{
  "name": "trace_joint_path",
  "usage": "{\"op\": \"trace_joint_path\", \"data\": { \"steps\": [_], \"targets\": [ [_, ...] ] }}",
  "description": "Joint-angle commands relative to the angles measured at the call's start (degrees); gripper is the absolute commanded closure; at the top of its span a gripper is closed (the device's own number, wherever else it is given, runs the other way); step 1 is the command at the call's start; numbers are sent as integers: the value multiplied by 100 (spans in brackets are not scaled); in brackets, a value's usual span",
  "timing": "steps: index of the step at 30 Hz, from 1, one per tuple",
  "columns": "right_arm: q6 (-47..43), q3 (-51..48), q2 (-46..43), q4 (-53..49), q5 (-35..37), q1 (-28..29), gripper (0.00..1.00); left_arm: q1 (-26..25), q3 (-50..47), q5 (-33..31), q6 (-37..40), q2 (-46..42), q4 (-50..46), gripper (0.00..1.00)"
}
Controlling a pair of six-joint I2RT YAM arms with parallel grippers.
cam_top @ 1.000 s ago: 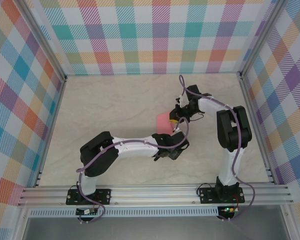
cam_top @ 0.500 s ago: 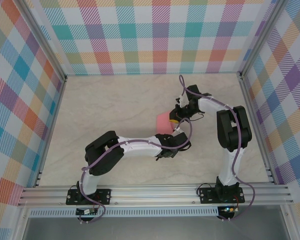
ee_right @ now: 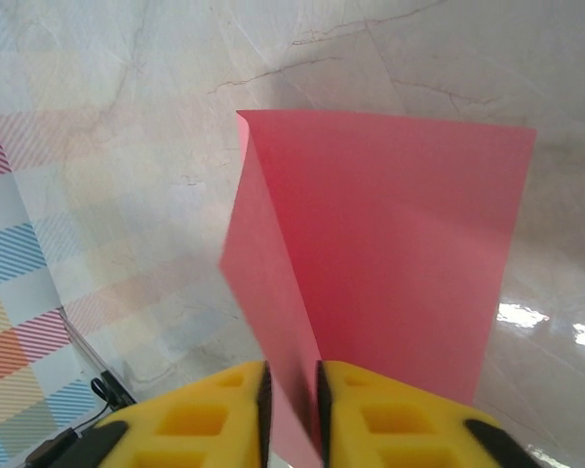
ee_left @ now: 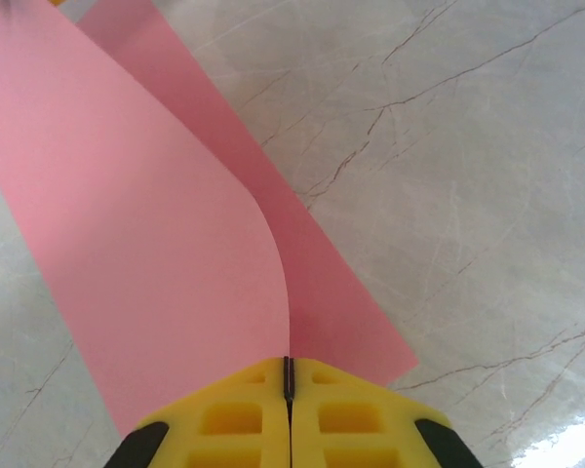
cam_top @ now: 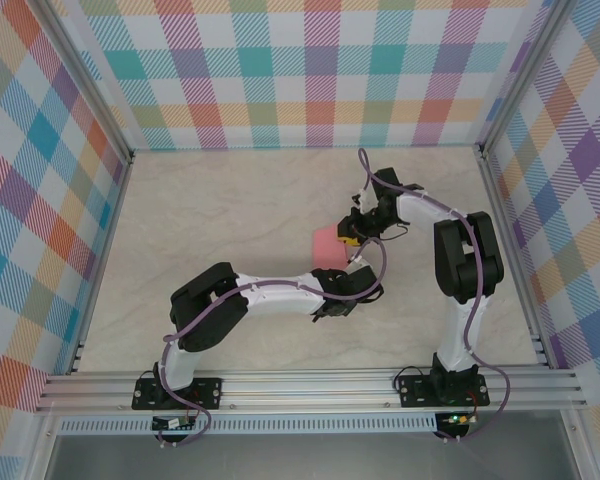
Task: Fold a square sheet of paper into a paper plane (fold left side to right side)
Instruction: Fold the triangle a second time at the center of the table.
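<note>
The square sheet of paper [cam_top: 326, 243] is salmon pink and lies mid-table, partly folded over itself. In the left wrist view one layer of the paper [ee_left: 156, 244] curls up off the flat layer, and its edge runs into my left gripper [ee_left: 289, 369], whose yellow jaws are shut on it. My left gripper [cam_top: 349, 263] sits at the sheet's near right corner. My right gripper [cam_top: 352, 238] is at the sheet's right edge. In the right wrist view a raised flap of the paper [ee_right: 400, 244] passes through a narrow gap in my right gripper [ee_right: 291, 375], whose jaws stand slightly apart.
The marble-look tabletop [cam_top: 230, 220] is boxed in by checked walls [cam_top: 310, 70] and aluminium rails [cam_top: 310, 385] along the near edge. The left arm's elbow [cam_top: 205, 310] lies low across the near middle. The right arm [cam_top: 465, 260] stands at the right.
My left gripper has closed onto the paper's edge after shifting slightly right. My right gripper's jaws have parted a little around the flap.
</note>
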Motion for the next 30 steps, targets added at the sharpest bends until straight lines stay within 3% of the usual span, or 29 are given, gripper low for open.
{"op": "trace_joint_path", "data": {
  "steps": [1, 12, 16, 21, 26, 30],
  "targets": [
    [-9, 216, -186, -88, 152, 10, 70, -121, -75, 34, -122, -218, 104, 96],
    [115, -196, -1697, 9, 813, -519, 40, 207, -487, 759, -461, -634, 385, 98],
    [92, -860, -2350, 49, 1041, -717, 37, 425, -691, 1207, -619, -801, 593, 98],
    [109, -1910, -3099, 284, 1014, -737, 44, 713, -897, 1760, -798, -978, 938, 98],
    [300, -3033, -3505, 950, 353, -656, 67, 1021, -1094, 2262, -961, -1133, 1158, 98],
    [519, -3508, -3246, 1462, 99, -117, 80, 1247, -1245, 2604, -1043, -1212, 1252, 98]
  ]
}}
